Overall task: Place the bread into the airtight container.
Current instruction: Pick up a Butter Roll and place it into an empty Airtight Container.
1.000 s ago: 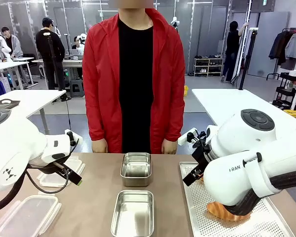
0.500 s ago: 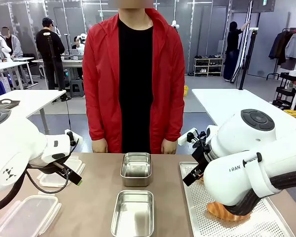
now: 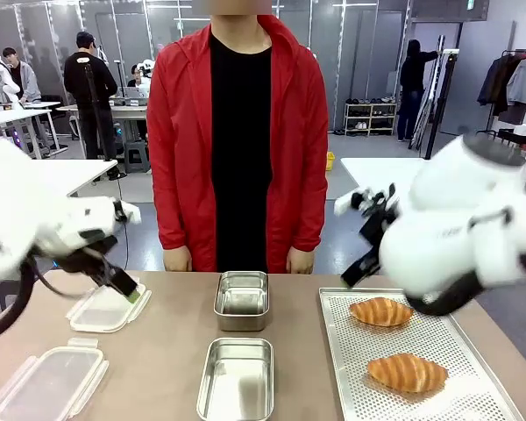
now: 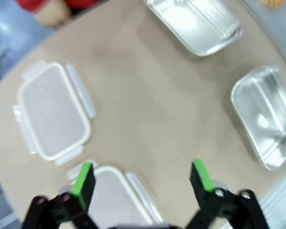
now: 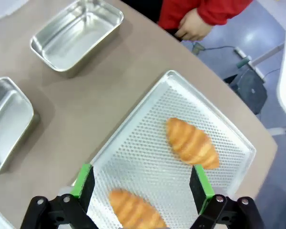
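Change: Both arms have swung up from their low crouch of half a second ago. Your right arm has cleared the tray [image 3: 460, 338], and the motion blurs both arms in the front view.
Uncovered: The far croissant [image 3: 381, 311], masked by the right arm a moment ago, now lies in plain sight beyond the near croissant [image 3: 407, 372].
Meaning: By my reading nothing has been picked. The job stands at its start, the arms taking a ready pose with the first reach yet to come.
Right hand [image 5: 140, 183]: Spread wide and empty, high above the tray. In its wrist view the near croissant sits at the bottom edge between the fingers, and the far one lies farther up the tray.
Left hand [image 4: 140, 176]: Also spread wide and empty, above the left part of the worktop [image 3: 167, 351], with the far lid [image 3: 105, 309] and near lid [image 3: 48, 381] below it.
Bread: Two golden-brown croissants, ridged and tapering at the ends, lie apart from each other on the perforated tray at the worktop's right. Neither is in a tin.
Tins: The far tin [image 3: 242, 298] and near tin [image 3: 237, 377] stand open and empty mid-worktop, one behind the other, just left of the tray. You have either to choose from.
Person [image 3: 237, 132]: Stands at the far edge in a red jacket, arms down, touching nothing on the worktop.
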### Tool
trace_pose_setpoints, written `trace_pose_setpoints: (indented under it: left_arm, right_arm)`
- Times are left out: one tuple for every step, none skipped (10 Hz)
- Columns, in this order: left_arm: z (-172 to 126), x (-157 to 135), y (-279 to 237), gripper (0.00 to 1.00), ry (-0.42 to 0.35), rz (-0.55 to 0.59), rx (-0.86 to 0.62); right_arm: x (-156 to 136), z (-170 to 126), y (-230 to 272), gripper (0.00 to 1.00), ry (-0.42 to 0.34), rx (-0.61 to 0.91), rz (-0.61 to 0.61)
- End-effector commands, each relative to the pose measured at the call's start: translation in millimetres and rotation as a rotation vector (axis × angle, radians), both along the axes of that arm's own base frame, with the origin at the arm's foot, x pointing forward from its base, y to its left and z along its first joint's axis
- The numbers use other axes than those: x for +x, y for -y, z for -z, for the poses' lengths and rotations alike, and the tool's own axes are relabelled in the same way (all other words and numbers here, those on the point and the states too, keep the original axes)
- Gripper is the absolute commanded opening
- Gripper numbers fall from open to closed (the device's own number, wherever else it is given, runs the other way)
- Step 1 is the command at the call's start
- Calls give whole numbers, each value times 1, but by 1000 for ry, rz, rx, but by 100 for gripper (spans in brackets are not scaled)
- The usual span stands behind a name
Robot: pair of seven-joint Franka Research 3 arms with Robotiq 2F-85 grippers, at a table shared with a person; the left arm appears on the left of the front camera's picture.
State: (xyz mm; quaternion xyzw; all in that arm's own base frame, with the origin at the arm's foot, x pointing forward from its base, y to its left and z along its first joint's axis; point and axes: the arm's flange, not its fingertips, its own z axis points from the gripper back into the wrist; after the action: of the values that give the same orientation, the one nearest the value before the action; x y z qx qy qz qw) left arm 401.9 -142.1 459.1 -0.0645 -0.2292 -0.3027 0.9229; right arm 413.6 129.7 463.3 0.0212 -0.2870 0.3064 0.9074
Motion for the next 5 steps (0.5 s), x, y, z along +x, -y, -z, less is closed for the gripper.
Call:
trace_pose_setpoints:
  left_arm:
    - [-80, -14, -38, 100, -116, 85, -88]
    - [-120, -27, -55, 100, -113, 94, -117]
    - [-165, -45, -73, 100, -115, 124, -142]
    - [-214, -74, -92, 100, -90, 142, -157]
    - [-249, -97, -106, 100, -21, 148, -182]
  right_arm:
    - [-5, -66, 40, 100, -32, -5, -99]
    - [-18, -98, 62, 100, -43, -4, -148]
    - [-38, -127, 83, 100, -62, -21, -208]
    - [-64, -151, 104, 100, -76, -71, -273]
    - [-83, -165, 118, 100, -61, -67, -275]
